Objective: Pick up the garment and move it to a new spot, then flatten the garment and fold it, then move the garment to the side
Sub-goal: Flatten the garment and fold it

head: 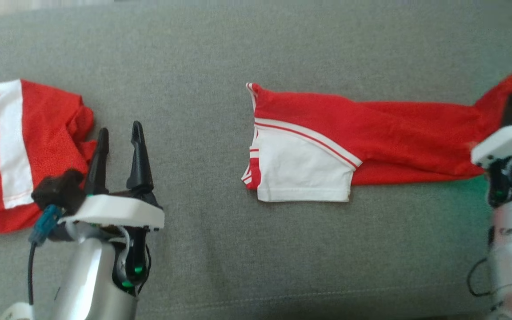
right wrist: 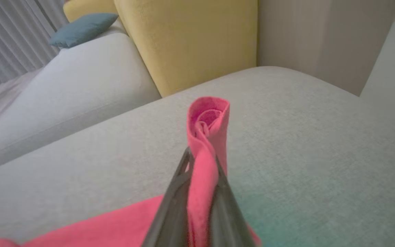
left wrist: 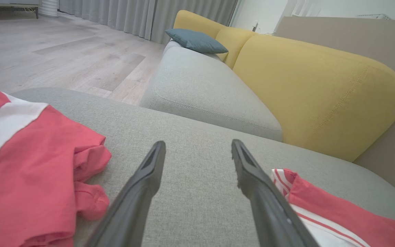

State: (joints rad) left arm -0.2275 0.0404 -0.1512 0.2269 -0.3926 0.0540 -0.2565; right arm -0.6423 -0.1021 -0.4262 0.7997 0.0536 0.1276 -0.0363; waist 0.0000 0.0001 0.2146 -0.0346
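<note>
Pinching garment (head: pixel 385 138) right end: right gripper (head: pixel 511 109), jaws pressed on cloth. Long axis left-right; free sleeve end (head: pixel 302 171) lies right of spread, empty left gripper (head: pixel 120 133).

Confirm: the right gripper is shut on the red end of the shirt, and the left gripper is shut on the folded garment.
Wrong on the left gripper: the left wrist view shows it open, fingers apart over the grey cushion beside the folded garment, holding nothing. The right gripper is indeed shut on the red end of the shirt.
</note>
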